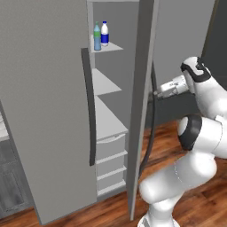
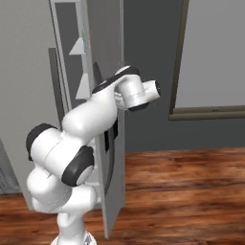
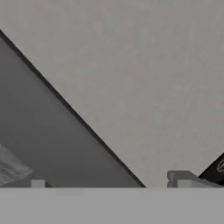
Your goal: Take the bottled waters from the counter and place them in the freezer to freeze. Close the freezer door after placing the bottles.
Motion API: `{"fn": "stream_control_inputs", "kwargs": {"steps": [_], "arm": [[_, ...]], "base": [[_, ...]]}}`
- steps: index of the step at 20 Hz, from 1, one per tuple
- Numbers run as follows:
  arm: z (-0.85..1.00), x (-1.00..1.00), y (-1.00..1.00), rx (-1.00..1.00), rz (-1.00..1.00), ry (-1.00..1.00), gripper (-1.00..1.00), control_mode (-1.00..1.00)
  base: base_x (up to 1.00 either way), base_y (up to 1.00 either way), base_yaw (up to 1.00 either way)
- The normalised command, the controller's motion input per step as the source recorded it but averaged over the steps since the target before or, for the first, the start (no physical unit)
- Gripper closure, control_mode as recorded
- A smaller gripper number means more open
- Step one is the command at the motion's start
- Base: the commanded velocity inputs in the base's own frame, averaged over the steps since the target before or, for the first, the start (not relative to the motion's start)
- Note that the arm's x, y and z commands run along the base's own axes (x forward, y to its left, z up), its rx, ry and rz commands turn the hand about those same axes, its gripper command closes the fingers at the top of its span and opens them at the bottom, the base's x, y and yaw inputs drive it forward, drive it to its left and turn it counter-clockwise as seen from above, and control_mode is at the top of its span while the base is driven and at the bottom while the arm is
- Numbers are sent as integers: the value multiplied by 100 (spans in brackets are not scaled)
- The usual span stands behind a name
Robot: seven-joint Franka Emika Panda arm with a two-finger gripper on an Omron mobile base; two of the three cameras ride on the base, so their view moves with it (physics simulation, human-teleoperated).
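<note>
Both bottled waters [image 1: 101, 35] stood side by side on the top shelf [image 1: 108, 46] of the freezer [image 1: 113, 93], so the step in hand was shutting the freezer door [image 1: 142, 102]. My gripper [image 1: 156, 94] was wide open and empty, pressed up at the door's outer face by its handle. I judged a steady, flat push across the panel best, keeping my wrist clear of the closing gap.
</note>
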Motion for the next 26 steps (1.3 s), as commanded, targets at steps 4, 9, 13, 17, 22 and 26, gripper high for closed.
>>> {"fn": "stream_control_inputs", "kwargs": {"steps": [4, 9, 13, 17, 22, 26], "arm": [[0, 23, 100, -20, -14, -19, -100, -100], [0, 44, 100, -14, -21, -19, -100, -100], [0, 75, 100, -3, -26, -14, -100, -100], [0, 82, 100, 0, -27, -11, -100, -100], [0, 88, 100, 0, -29, -9, -100, -100], [0, 99, 100, 1, -32, -7, -100, -100]], "base": [[0, 0, 0], [0, 0, 0], [0, 0, 0], [0, 0, 0], [0, 0, 0], [0, 0, 0]]}}
